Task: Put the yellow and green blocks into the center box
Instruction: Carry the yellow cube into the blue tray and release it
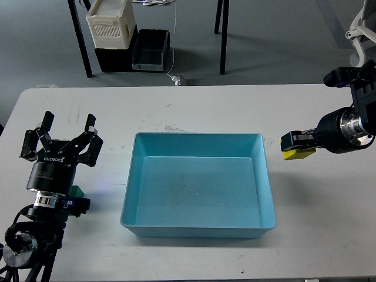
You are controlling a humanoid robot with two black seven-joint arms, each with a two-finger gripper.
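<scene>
You are carrying the yellow block [298, 154] clamped in your right gripper [292, 144] at three o'clock of the tray [198, 138]; next, you are moving it over, while your left gripper [61, 136] is gaping empty.

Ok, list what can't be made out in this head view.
- green block: only a sliver shows; the left arm covers the rest, so whether it sits on the table is unclear.
- yellow block: upper part covered by the right claw holding it.
- white crate: cut off by the top edge.
- blue tray: nothing hidden; no blocks inside.
</scene>
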